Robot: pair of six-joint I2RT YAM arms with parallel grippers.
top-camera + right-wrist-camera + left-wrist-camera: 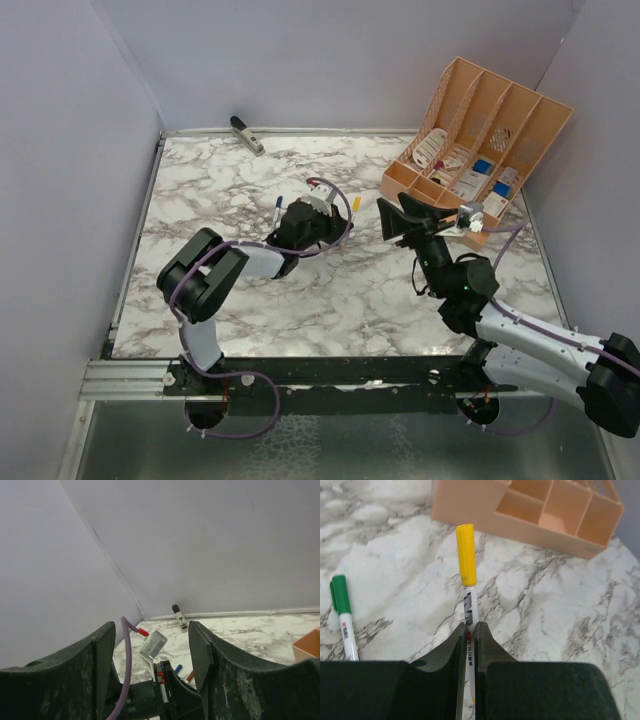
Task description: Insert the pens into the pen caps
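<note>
My left gripper [469,628] is shut on a thin white pen [469,607] that points away from it. A yellow pen cap [466,555] sits on the pen's far end. In the top view that cap [355,203] shows just past the left gripper [335,218], near the table's middle. My right gripper [398,222] stands just right of the cap, apart from it. Its jaws [152,630] are open with nothing held, and they face the left gripper. A pen with a green cap [341,594] lies on the marble to the left. A blue-ended pen [278,206] lies beside the left wrist.
An orange organizer [480,140] with several compartments stands at the back right, close behind the right gripper. A dark-and-white clip-like object [247,135] lies at the back wall. A blue end [178,669] and a red end [190,676] of pens show beyond the left gripper.
</note>
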